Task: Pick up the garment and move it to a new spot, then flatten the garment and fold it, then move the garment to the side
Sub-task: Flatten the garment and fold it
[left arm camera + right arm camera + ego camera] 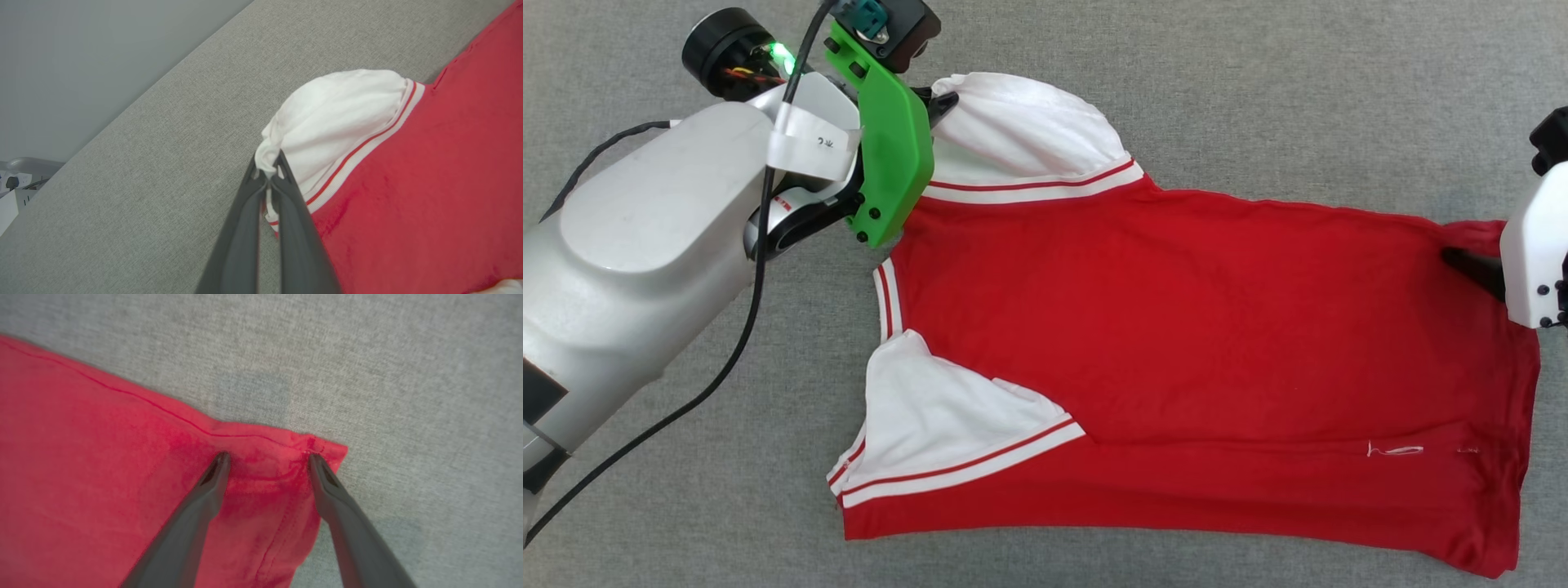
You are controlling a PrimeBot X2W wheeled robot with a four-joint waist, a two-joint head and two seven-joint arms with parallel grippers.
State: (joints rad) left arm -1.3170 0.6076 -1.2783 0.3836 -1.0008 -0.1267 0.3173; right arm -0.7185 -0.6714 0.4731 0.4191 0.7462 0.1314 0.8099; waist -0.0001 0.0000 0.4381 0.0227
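Note:
The garment (pixel 1176 327), a red T-shirt with white sleeves and red-white striped trim, lies partly folded on the grey cloth surface with its plain red side up, collar end to the left. My left gripper (pixel 268 169) is shut on the bunched edge of the upper white sleeve (pixel 339 114); in the head view it sits behind a green mount at that sleeve (pixel 1013 131). My right gripper (pixel 267 457) is open, its two fingertips pressed onto the red hem corner (pixel 322 451) at the garment's upper right (pixel 1470 241). The lower sleeve (pixel 931 416) lies flat.
The grey fabric surface (pixel 1258 82) extends all around the garment. Its far edge (pixel 163 85) shows in the left wrist view, with a pale wall and some equipment (pixel 16 183) beyond. A black cable (pixel 743 327) hangs along my left arm.

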